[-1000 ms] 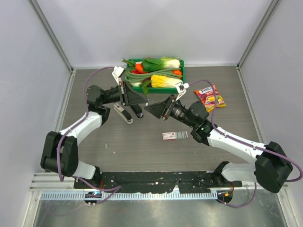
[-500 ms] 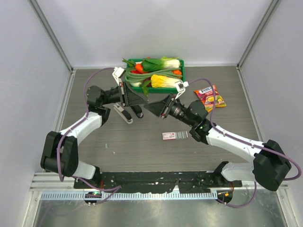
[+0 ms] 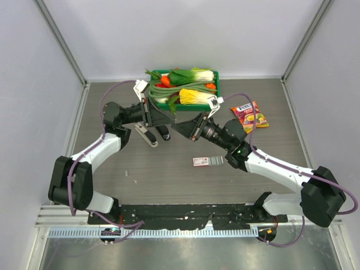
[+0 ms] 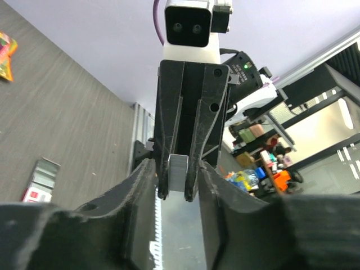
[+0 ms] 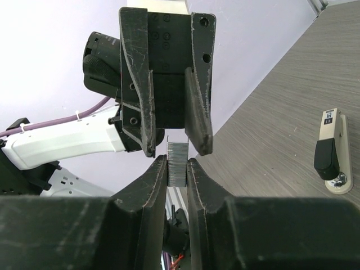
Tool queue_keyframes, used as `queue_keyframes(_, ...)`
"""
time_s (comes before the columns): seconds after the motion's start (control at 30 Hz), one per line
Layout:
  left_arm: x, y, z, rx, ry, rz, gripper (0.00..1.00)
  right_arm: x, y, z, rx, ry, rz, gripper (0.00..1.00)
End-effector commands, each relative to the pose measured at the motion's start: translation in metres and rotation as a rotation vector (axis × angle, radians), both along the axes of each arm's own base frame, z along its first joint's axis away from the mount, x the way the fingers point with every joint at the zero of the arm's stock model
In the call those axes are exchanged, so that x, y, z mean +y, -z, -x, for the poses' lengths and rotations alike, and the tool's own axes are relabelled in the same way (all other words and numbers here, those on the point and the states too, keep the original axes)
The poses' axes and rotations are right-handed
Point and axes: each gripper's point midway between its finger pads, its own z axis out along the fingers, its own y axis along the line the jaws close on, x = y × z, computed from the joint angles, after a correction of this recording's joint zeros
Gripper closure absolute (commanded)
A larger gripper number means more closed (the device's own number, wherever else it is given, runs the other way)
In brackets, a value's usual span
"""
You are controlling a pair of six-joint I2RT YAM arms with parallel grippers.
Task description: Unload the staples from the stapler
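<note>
A short grey strip of staples hangs in mid-air above the table, behind the stapler. My right gripper is shut on it, a pad pressed to each side. My left gripper faces it tip to tip and is open: its fingers stand apart from the strip with a gap on both sides. In the left wrist view the staples sit between the right gripper's fingers. From above, the two grippers meet over the table. The white stapler lies flat on the table, left of them.
An all-black stapler lies beside the white one. A green basket of vegetables stands behind the grippers. A pink-and-white flat box lies mid-table, a snack packet to the right. A tiny grey strip lies front left.
My right gripper's jaws have closed onto the staple strip. My left gripper's jaws have parted and let go of it. Both arms have hardly moved.
</note>
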Motion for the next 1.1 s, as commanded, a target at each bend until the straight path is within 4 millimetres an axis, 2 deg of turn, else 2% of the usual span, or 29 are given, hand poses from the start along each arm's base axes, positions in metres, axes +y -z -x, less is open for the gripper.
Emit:
queue_keyframes(0.0,0.002,-0.014,0.011,-0.092,0.018,0.006,0.56,-0.008,-0.023,0.002,-0.052,0.017,-0.025,0.79)
queue_keyframes(0.03,0.002,-0.014,0.011,-0.099,0.018,0.003,0.48,-0.010,-0.022,0.003,-0.055,0.020,-0.018,0.80)
queue_keyframes(0.07,0.002,-0.015,0.011,-0.102,0.016,0.001,0.44,-0.011,-0.020,0.004,-0.053,0.023,-0.011,0.80)
queue_keyframes(0.17,0.002,-0.014,0.010,-0.111,0.020,-0.022,0.41,-0.017,-0.011,0.004,-0.044,0.044,0.028,0.81)
queue_keyframes(0.2,0.002,-0.013,0.011,-0.118,0.024,-0.029,0.40,-0.017,-0.002,0.005,-0.022,0.045,0.056,0.82)
queue_keyframes(0.23,0.002,-0.012,0.010,-0.096,0.027,-0.043,0.31,-0.021,-0.003,0.007,-0.027,0.052,0.060,0.82)
queue_keyframes(0.27,0.002,-0.011,0.009,-0.131,0.026,-0.055,0.29,-0.023,0.000,0.007,-0.029,0.059,0.076,0.82)
queue_keyframes(0.3,0.002,-0.009,0.008,-0.142,0.025,-0.068,0.28,-0.024,0.013,0.007,-0.001,0.063,0.119,0.82)
queue_keyframes(0.33,0.002,-0.003,0.006,-0.057,0.030,-0.116,0.27,-0.027,0.017,0.007,0.005,0.073,0.142,0.82)
queue_keyframes(0.37,0.004,0.004,0.002,-0.215,0.008,-0.162,0.27,-0.032,0.020,0.004,-0.010,0.105,0.178,0.82)
queue_keyframes(0.4,0.007,0.012,-0.002,-0.255,-0.009,-0.221,0.27,-0.037,0.035,0.003,0.034,0.127,0.254,0.83)
queue_keyframes(0.43,0.014,0.027,0.005,-0.180,-0.021,-0.374,0.25,-0.042,0.043,0.001,0.054,0.149,0.298,0.82)
queue_keyframes(0.47,0.021,0.037,0.005,-0.266,-0.027,-0.465,0.24,-0.051,0.050,-0.006,0.068,0.210,0.339,0.83)
queue_keyframes(0.5,0.028,0.051,-0.002,-0.466,-0.002,-0.553,0.24,-0.061,0.067,-0.006,0.103,0.233,0.430,0.82)
queue_keyframes(0.53,0.039,0.057,0.006,-0.454,0.021,-0.631,0.24,-0.066,0.073,-0.007,0.113,0.255,0.463,0.83)
queue_keyframes(0.57,0.054,0.075,-0.001,-0.492,0.002,-0.760,0.25,-0.074,0.083,-0.008,0.132,0.280,0.514,0.83)
queue_keyframes(0.6,0.066,0.081,-0.003,-0.667,0.046,-0.817,0.25,-0.087,0.099,-0.010,0.168,0.328,0.590,0.83)
queue_keyframes(0.63,0.079,0.101,0.009,-0.674,0.091,-0.880,0.25,-0.093,0.105,-0.010,0.177,0.344,0.620,0.83)
queue_keyframes(0.7,0.104,0.128,0.015,-0.796,0.146,-1.004,0.25,-0.104,0.124,-0.007,0.216,0.366,0.700,0.84)
queue_keyframes(0.73,0.117,0.148,0.032,-0.926,0.230,-1.035,0.25,-0.108,0.130,-0.006,0.224,0.372,0.726,0.84)
queue_keyframes(0.8,0.136,0.169,0.049,-1.026,0.316,-1.097,0.23,-0.118,0.147,-0.002,0.260,0.384,0.787,0.84)
queue_keyframes(0.83,0.146,0.187,0.064,-1.099,0.388,-1.109,0.21,-0.122,0.153,-0.003,0.270,0.399,0.815,0.85)
queue_keyframes(0.93,0.160,0.209,0.072,-1.101,0.403,-1.174,0.20,-0.132,0.170,-0.001,0.304,0.419,0.882,0.87)
queue_keyframes(1.07,0.165,0.228,0.079,-0.936,0.378,-1.214,0.23,-0.140,0.184,0.001,0.348,0.440,0.936,0.87)
